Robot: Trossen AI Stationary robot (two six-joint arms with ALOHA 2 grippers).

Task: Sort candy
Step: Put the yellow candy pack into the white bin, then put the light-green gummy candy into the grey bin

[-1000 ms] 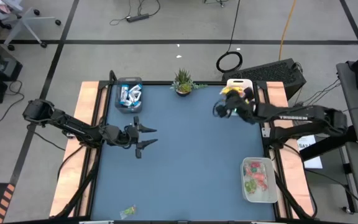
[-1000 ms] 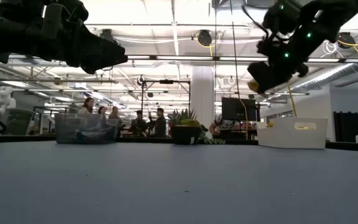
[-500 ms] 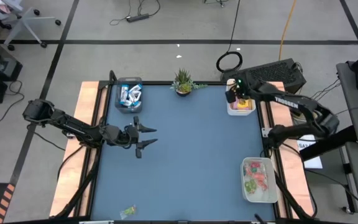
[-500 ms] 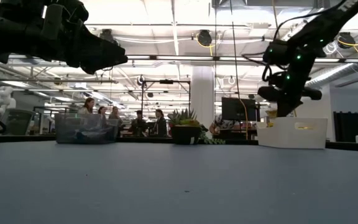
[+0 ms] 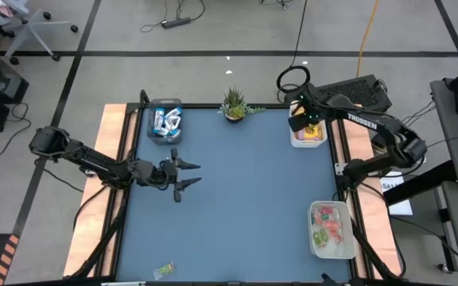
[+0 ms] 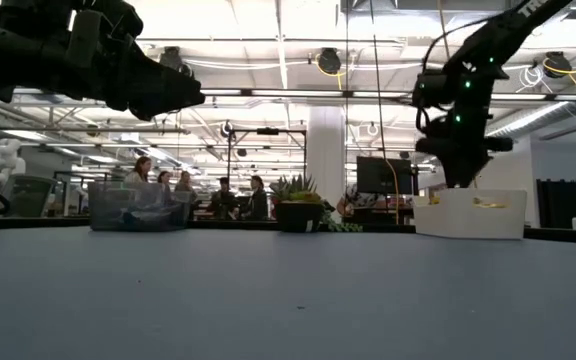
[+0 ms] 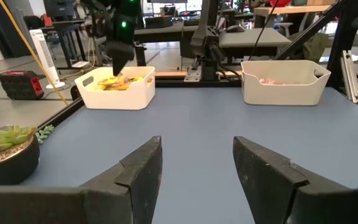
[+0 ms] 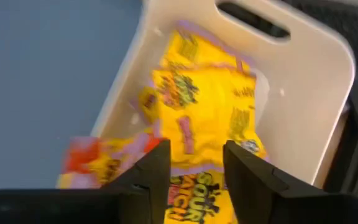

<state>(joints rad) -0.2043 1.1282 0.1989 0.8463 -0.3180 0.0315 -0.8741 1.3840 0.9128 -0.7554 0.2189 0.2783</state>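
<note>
Candy is already split among three bins: yellow packets (image 8: 197, 118) in the white bin (image 5: 308, 135) at the far right corner, blue-and-white bars in the clear bin (image 5: 165, 121) at the far left, red, pink and green pieces in the near-right bin (image 5: 330, 230). One stray piece (image 5: 164, 271) lies at the near edge of the tabletop (image 5: 237, 199), left of centre.

Hanging just over the white bin, the right gripper (image 8: 191, 165) has its fingers spread with nothing between them; a packet lies in the bin directly below. The left gripper (image 5: 183, 176) waits above the left-middle of the tabletop, fingers spread and empty too.

Risks, as I judge them: the right fingers are close to the bin's wall, so a sideways pull-out could catch the rim and shove or tip the bin toward the tabletop's edge, which it stands beside. A straight lift first would avoid that. The stray piece sits so near the front edge that a clumsy approach could push it off.

Open room is generous across the middle; only the plant (image 5: 234, 103) at the far edge and the bins crowd the borders.
</note>
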